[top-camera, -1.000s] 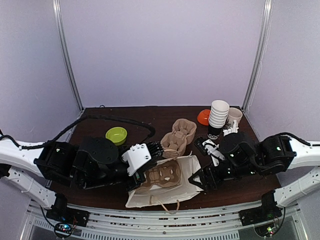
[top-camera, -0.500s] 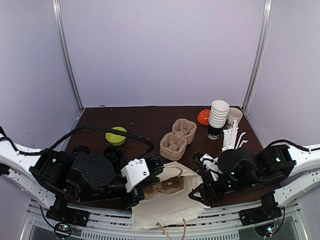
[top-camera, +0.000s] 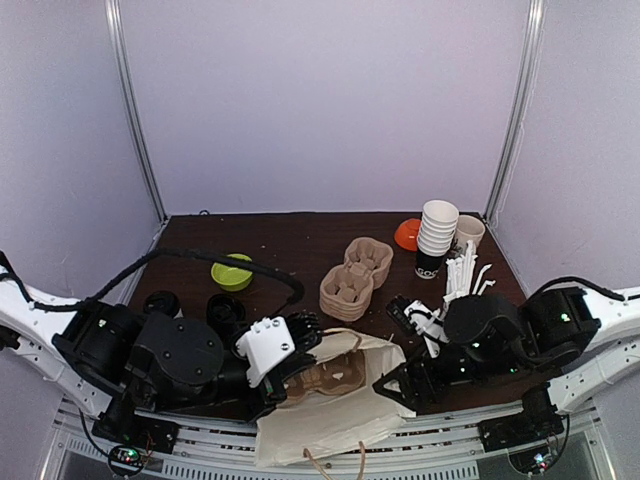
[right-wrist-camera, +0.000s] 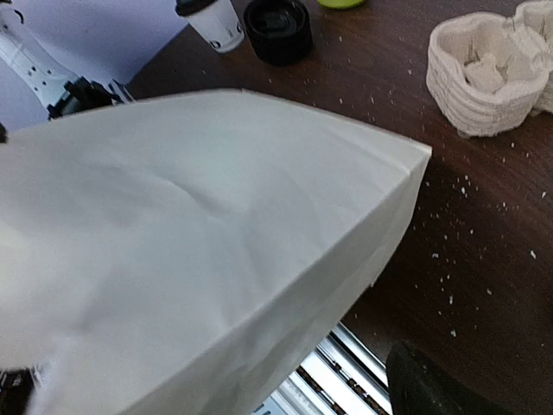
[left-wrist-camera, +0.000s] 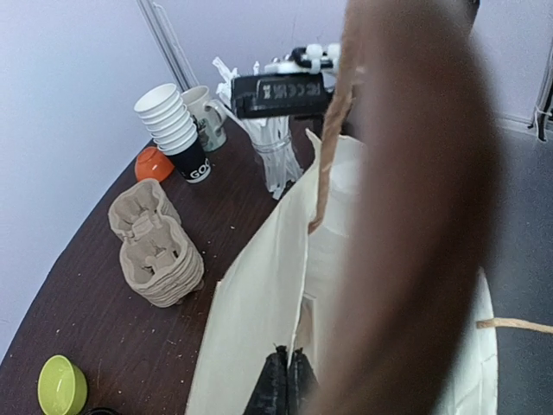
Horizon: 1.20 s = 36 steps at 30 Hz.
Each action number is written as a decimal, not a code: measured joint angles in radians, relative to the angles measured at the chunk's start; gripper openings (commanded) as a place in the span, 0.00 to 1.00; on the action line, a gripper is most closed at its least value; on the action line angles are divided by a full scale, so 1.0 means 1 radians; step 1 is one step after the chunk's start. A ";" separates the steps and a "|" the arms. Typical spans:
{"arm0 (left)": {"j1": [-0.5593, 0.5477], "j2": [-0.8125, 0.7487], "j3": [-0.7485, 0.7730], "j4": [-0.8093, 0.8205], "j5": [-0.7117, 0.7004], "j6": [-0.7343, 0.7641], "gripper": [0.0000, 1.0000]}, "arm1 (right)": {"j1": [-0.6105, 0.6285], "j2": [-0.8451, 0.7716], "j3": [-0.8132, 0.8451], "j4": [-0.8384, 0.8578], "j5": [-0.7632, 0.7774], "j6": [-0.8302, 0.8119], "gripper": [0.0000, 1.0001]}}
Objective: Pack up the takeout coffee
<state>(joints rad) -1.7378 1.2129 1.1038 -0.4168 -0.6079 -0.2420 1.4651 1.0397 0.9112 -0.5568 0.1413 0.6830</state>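
Left jaws clamped tight on the white paper bag [top-camera: 330, 420]; right jaws beside it, width unclear; black-lidded white paper coffee cup [right-wrist-camera: 212, 19] stands left of bag.

I see the coffee cup [right-wrist-camera: 212, 24], white with a black lid, upright on the desk [right-wrist-camera: 484, 216], well apart from the paper bag [right-wrist-camera: 216, 242].

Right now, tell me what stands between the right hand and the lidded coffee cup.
The white paper bag fills the space in front of the right hand, and the left arm lies beyond it. The lidded coffee cup stands past both, beside the stack of black lids.
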 measured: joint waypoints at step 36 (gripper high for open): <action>0.450 0.171 0.328 -0.191 0.250 -0.110 0.00 | -0.117 -0.084 0.435 -0.076 0.439 -0.020 1.00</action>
<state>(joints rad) -1.2881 1.3834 1.4315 -0.6079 -0.3576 -0.3519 1.3476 0.9558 1.3460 -0.6323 0.5804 0.6632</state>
